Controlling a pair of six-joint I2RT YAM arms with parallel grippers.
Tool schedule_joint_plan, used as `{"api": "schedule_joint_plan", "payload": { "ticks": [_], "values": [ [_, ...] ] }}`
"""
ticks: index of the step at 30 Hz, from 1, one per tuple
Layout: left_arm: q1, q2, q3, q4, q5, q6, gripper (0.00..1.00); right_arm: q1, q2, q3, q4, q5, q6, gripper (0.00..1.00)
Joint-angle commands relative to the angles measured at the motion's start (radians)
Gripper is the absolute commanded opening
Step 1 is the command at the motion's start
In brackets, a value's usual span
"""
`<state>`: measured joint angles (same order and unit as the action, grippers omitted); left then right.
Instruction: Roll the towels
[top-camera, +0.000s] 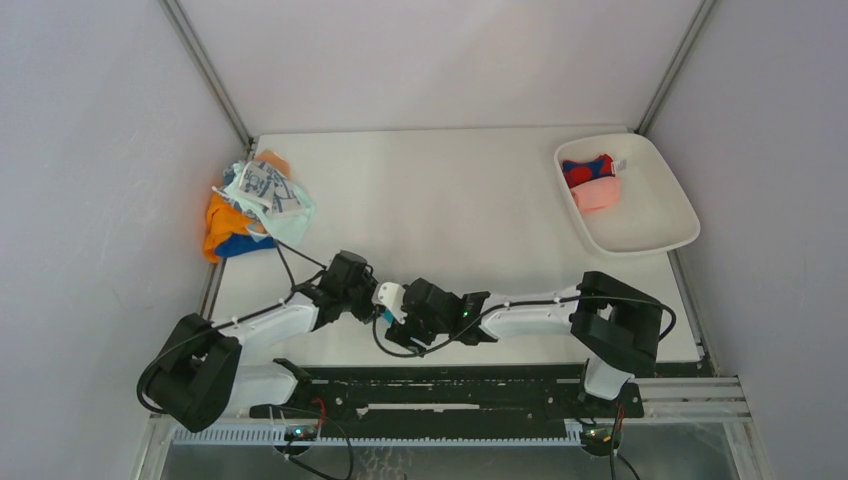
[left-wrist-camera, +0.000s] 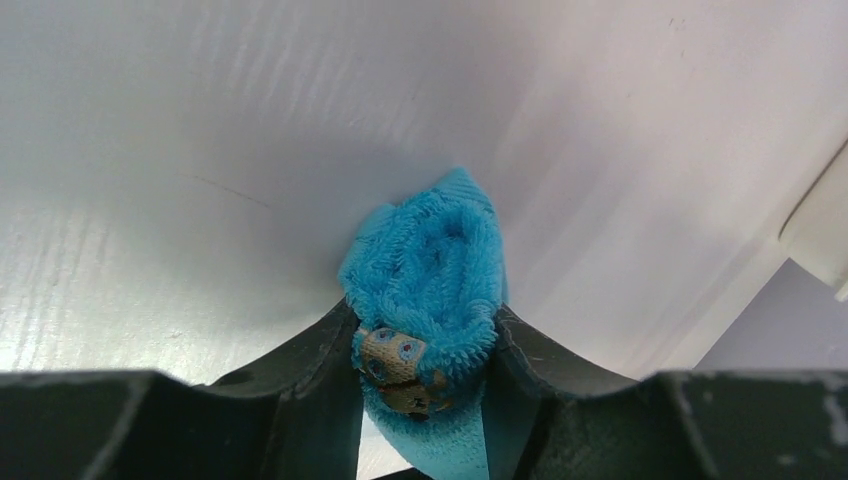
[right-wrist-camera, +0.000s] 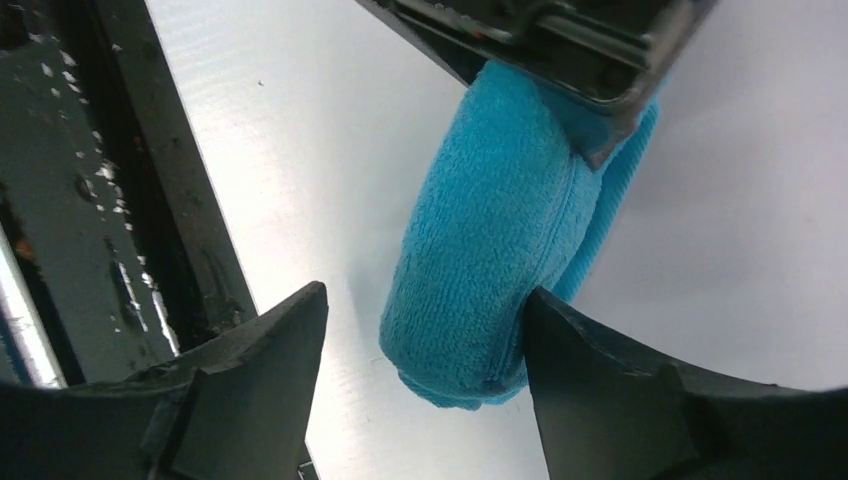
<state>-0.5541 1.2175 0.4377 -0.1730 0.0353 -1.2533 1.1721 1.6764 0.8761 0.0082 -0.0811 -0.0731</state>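
A bright blue towel (left-wrist-camera: 430, 260), rolled into a short fat bundle, lies on the white table near the front edge. My left gripper (left-wrist-camera: 423, 312) is shut on one end of the roll, with both fingers pressed into the pile. My right gripper (right-wrist-camera: 427, 293) stands open around the other end (right-wrist-camera: 480, 240); its right finger touches the cloth and its left finger stands clear. From above, the two grippers (top-camera: 362, 292) (top-camera: 405, 318) meet nose to nose and only a sliver of blue towel (top-camera: 386, 317) shows. More towels (top-camera: 255, 205) lie heaped at the back left.
The heap holds orange, blue, pale mint and printed white cloths against the left wall. A white tray (top-camera: 645, 238) at the back right holds a red-and-blue roll (top-camera: 588, 170) and a pink roll (top-camera: 597, 194). The black base rail (right-wrist-camera: 110, 200) runs close beside the right gripper.
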Motion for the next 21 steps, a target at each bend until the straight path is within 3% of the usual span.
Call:
{"api": "schedule_joint_plan", "payload": {
  "ticks": [1, 9, 21],
  "values": [
    [-0.014, 0.056, 0.031, -0.128, 0.010, 0.072, 0.42, 0.069, -0.012, 0.077, -0.091, 0.250, -0.065, 0.71],
    [-0.026, 0.060, 0.056, -0.191, 0.023, 0.077, 0.43, 0.146, 0.112, 0.176, -0.108, 0.479, -0.089, 0.73],
    [-0.032, 0.077, 0.071, -0.233, 0.047, 0.062, 0.45, 0.154, 0.246, 0.242, -0.152, 0.498, -0.104, 0.67]
  ]
}}
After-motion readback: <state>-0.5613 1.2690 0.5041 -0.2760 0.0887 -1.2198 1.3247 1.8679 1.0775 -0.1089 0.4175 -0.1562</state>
